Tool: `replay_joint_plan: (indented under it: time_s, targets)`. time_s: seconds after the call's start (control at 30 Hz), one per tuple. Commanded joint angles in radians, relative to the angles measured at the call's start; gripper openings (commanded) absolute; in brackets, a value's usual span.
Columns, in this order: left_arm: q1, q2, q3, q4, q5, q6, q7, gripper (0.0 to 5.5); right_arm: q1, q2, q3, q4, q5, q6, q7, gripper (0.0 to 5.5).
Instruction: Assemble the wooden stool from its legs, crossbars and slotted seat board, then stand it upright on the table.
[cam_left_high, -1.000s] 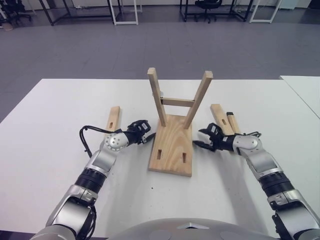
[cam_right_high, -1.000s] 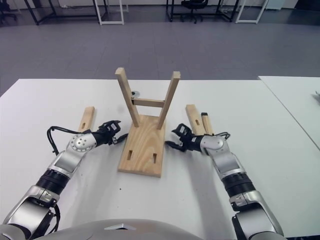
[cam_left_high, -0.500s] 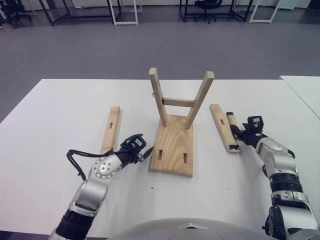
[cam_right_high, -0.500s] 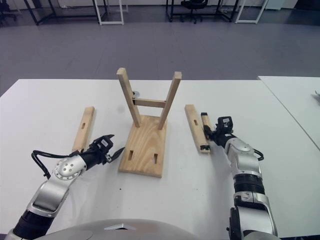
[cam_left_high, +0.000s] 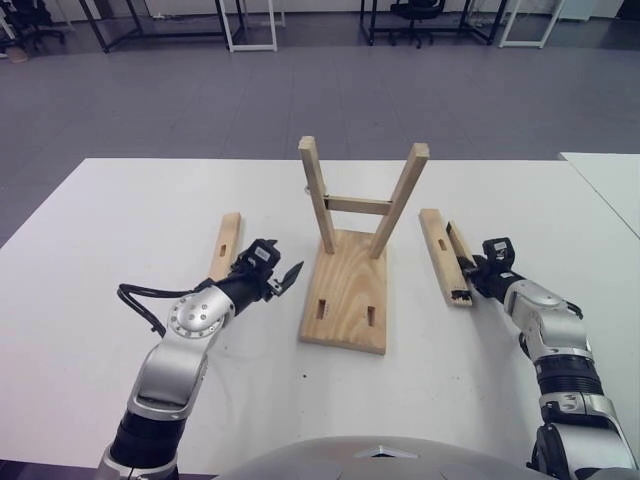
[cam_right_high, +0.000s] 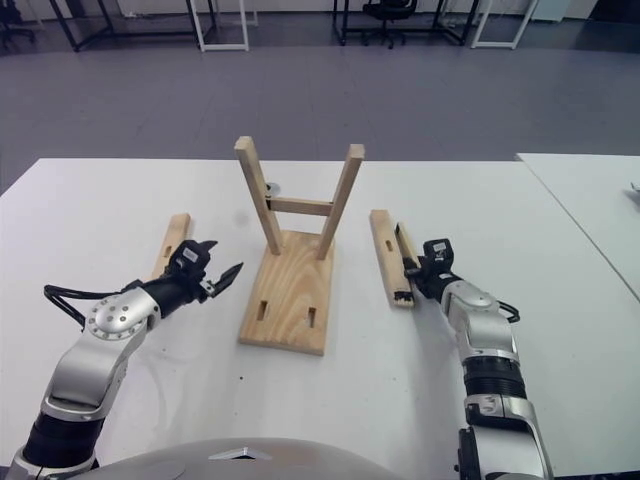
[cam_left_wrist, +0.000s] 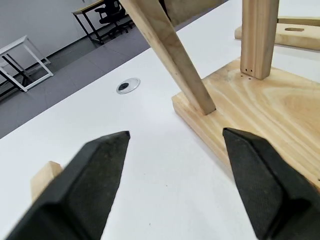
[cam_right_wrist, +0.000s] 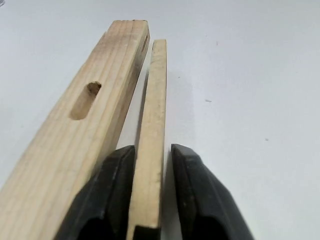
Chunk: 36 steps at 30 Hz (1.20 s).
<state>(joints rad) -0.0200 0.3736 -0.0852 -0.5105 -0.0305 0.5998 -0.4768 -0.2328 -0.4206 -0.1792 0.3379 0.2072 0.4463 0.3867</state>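
The slotted seat board (cam_left_high: 345, 292) lies flat mid-table with two legs (cam_left_high: 318, 195) (cam_left_high: 400, 198) standing up from its far end, joined by a crossbar (cam_left_high: 356, 205). One loose leg (cam_left_high: 228, 243) lies to its left. Another loose leg (cam_left_high: 436, 252) lies to its right, with a thin crossbar (cam_left_high: 455, 247) against it. My right gripper (cam_left_high: 472, 273) is closing on that thin crossbar (cam_right_wrist: 156, 90) at its near end, one finger (cam_right_wrist: 112, 190) wedged against the loose leg (cam_right_wrist: 85, 130). My left gripper (cam_left_high: 281, 277) is open between the left loose leg and the seat board (cam_left_wrist: 270, 105), holding nothing.
A round metal grommet (cam_left_wrist: 128, 85) is set in the white table (cam_left_high: 120, 220) behind the stool. Another white table (cam_left_high: 610, 185) stands at the far right. Bare tabletop lies in front of the seat board.
Both grippers have left the seat board's sides. The left one drew back, then shifted up beside the left loose leg. The right one went to the thin crossbar and is closing on it.
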Motion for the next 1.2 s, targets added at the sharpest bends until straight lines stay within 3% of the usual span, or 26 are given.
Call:
replay_joint_plan:
  time_s: [0.03, 0.13, 0.27, 0.37, 0.43, 0.53, 0.7, 1.2]
  targets:
    - [-0.037, -0.041, 0.045, -0.02, -0.058, 0.052, 0.03, 3.43, 0.005, 0.028, -0.032, 0.022, 0.038, 0.029, -0.004, 0.46]
    - [-0.096, -0.126, 0.145, -0.058, -0.2, 0.111, 0.06, 3.43, -0.015, 0.041, -0.075, -0.008, 0.084, -0.01, 0.002, 0.43]
    - [-0.243, -0.246, 0.426, -0.114, -0.72, 0.207, 0.111, 3.43, -0.053, 0.032, -0.186, -0.258, 0.278, 0.001, 0.069, 0.43]
    - [-0.385, -0.252, 0.469, -0.04, -1.171, 0.246, 0.145, 3.43, -0.144, 0.032, -0.227, -0.575, 0.697, 0.204, 0.105, 0.42]
    - [-0.474, -0.266, 0.451, 0.076, -1.296, 0.256, 0.143, 3.43, -0.204, 0.069, -0.166, -0.687, 0.935, 0.302, 0.122, 0.42]
    - [-0.56, -0.241, 0.399, 0.152, -1.37, 0.271, 0.146, 3.43, -0.247, 0.098, -0.047, -0.758, 1.119, 0.395, 0.144, 0.42]
    - [-0.601, -0.176, 0.36, 0.178, -1.414, 0.272, 0.153, 3.43, -0.217, 0.039, 0.003, -0.798, 1.211, 0.449, 0.173, 0.42]
    - [-0.512, -0.106, 0.304, 0.103, -1.52, 0.23, 0.163, 0.62, -0.235, 0.016, 0.045, -0.79, 1.27, 0.441, 0.132, 0.42]
